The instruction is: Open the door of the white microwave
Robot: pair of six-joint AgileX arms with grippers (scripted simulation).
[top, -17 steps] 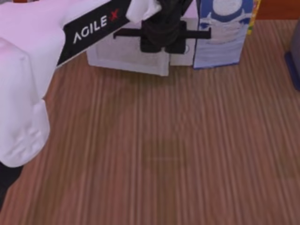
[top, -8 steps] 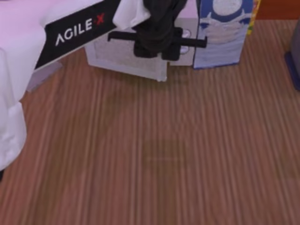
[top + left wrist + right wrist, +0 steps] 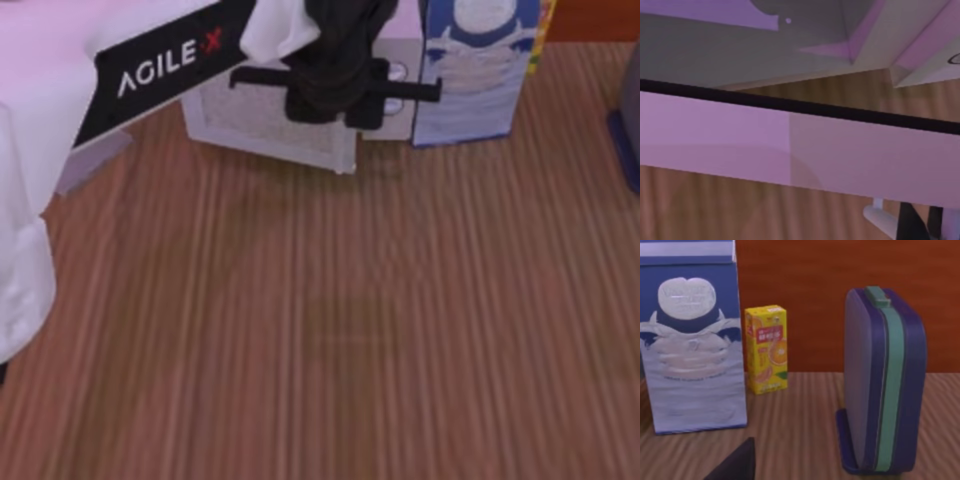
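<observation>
The white microwave (image 3: 400, 45) stands at the table's far edge, its two silver knobs (image 3: 394, 88) showing on the front panel. Its door (image 3: 265, 125), white with a grey mesh window, stands slightly ajar, its right edge out from the front. My left gripper (image 3: 335, 105) reaches in from the left and sits over that edge. In the left wrist view the door (image 3: 790, 145) fills the frame, and my left gripper (image 3: 920, 225) is shut on the white door handle (image 3: 882, 218). My right gripper (image 3: 737, 465) shows only as a dark corner, off to the right.
A blue-and-white carton (image 3: 475, 70) stands right against the microwave's right side. A yellow juice box (image 3: 766, 349) sits behind it, and a blue case with a green stripe (image 3: 885, 380) stands upright at the table's right edge. Bare wooden table (image 3: 340, 330) lies in front.
Over the last second my left arm drew back to the left and the door's right edge swung out a little. Nothing moved in the last half second.
</observation>
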